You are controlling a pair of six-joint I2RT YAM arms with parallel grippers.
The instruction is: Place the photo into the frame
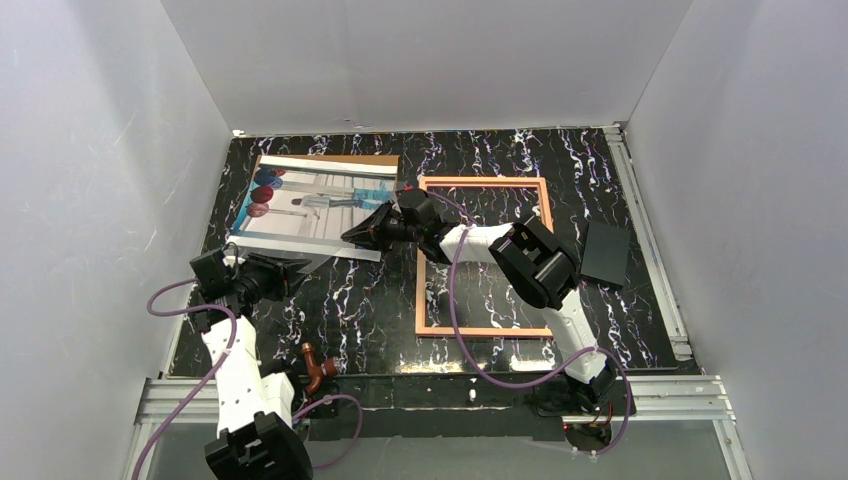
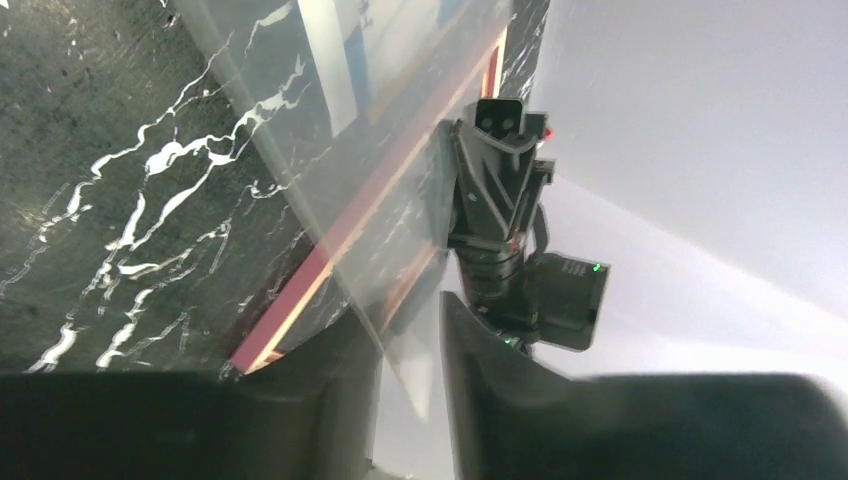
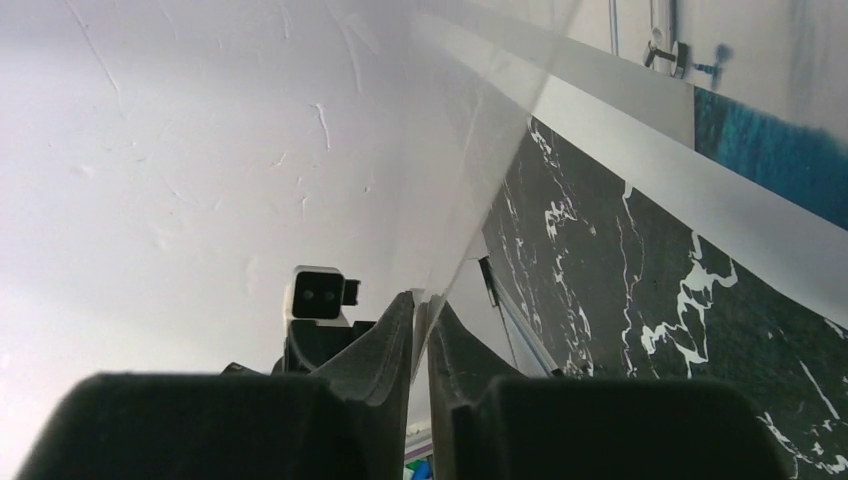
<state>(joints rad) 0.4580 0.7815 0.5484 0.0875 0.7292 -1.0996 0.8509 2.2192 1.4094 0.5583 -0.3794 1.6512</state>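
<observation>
The photo (image 1: 320, 195), teal with red and blue balloons, lies face up at the far left; its teal edge shows in the right wrist view (image 3: 770, 150). The frame (image 1: 485, 255) lies copper-orange side up at the centre right, its opening showing bare table. Its clear pane (image 3: 460, 200) is out of it, tilted over the table between the arms. My right gripper (image 1: 352, 236) (image 3: 420, 310) is shut on the pane's edge. My left gripper (image 1: 297, 268) (image 2: 410, 370) is open, with a corner of the pane (image 2: 330, 200) in the gap between its fingers.
A brown backing board (image 1: 378, 159) lies under the photo. A black rectangular plate (image 1: 605, 252) lies right of the frame. A small brown object (image 1: 318, 368) sits at the near table edge. White walls enclose the table on three sides.
</observation>
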